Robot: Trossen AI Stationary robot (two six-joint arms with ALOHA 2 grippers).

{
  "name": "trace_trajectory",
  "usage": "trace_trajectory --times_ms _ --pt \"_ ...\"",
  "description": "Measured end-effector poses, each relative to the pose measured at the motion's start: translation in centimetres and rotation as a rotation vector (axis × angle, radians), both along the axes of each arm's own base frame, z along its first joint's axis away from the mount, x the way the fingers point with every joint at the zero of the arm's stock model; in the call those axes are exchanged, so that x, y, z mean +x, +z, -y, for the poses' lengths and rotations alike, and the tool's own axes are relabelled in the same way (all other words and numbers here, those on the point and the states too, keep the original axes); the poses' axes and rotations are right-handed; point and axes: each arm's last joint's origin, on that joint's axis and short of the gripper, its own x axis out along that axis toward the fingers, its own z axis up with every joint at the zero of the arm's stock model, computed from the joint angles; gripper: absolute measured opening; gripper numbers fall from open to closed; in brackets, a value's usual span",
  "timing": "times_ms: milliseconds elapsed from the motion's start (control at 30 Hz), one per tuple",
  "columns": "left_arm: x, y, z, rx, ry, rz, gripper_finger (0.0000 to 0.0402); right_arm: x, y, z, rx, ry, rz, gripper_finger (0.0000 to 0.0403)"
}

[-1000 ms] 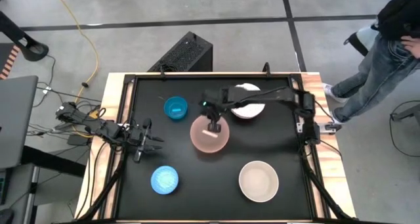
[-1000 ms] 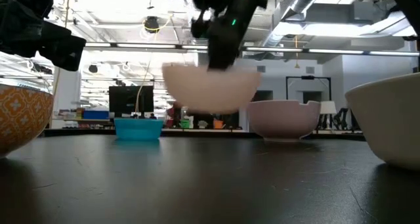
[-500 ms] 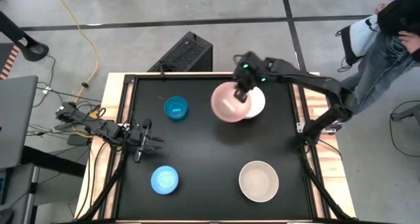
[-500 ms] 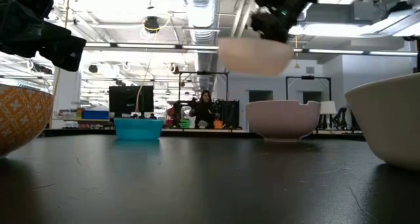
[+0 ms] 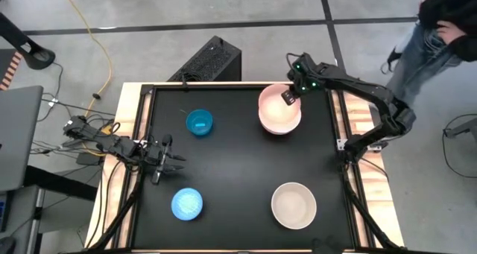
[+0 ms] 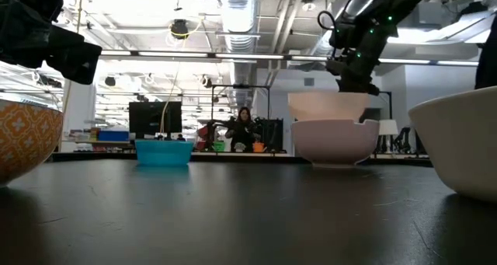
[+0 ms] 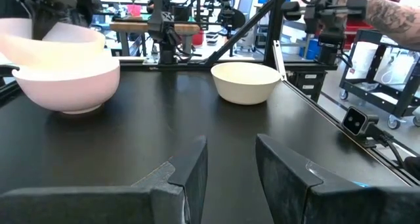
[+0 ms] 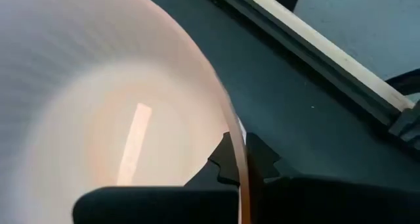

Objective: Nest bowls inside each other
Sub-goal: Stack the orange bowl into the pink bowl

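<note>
The pale pink bowl [image 5: 277, 112] sits upright, partly sunk into the white bowl [image 6: 334, 143] at the table's far right of centre. My right gripper [image 5: 288, 97] is shut on the pink bowl's rim. A small blue bowl [image 5: 199, 122] stands at the far left. Another blue bowl [image 5: 186, 203] is at the near left; the low view shows its orange-patterned outer wall [image 6: 23, 144]. The beige bowl [image 5: 293, 205] stands at the near right. My left gripper [image 7: 230, 168] waits open at the table's left edge [image 5: 168, 159]. My right gripper pinches the pink bowl's rim [image 8: 230, 129] on its far right side [image 5: 292, 103], one finger inside the bowl and one outside. The fingers slant down from above. The bowl is upright, its lower part inside the white bowl [image 7: 65, 86]; whether it rests there I cannot tell.
A raised black frame [image 5: 339, 127] runs round the dark tabletop. A person [image 5: 440, 30] stands beyond the table's far right corner. A black box [image 5: 212, 60] sits behind the far edge. Open tabletop lies between the bowls in the middle.
My right gripper has carried the pink bowl from above the table's middle toward the far right, rolling its wrist. It has brought the bowl down into the white bowl. The bowl has stayed upright in the shut fingers.
</note>
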Motion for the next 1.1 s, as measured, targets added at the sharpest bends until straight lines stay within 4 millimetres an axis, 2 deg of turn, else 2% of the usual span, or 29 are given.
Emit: trace_trajectory --times_ms 367,500,800,1100 --pt "0.0 0.0 0.0 0.000 0.000 0.000 0.0118 -0.3 -2.0 -0.6 0.033 -0.025 -0.050 0.0006" --pt "0.0 0.0 0.0 0.000 0.000 0.000 0.0118 0.1 -2.1 -0.8 0.011 -0.026 -0.044 0.0008" --pt "0.0 0.0 0.0 0.000 0.000 0.000 0.0118 0.9 -2.1 -1.6 0.017 -0.017 -0.037 0.0069" --pt "0.0 0.0 0.0 0.000 0.001 0.000 0.0118 0.6 -2.1 -1.5 -0.026 -0.062 -0.092 0.0102"
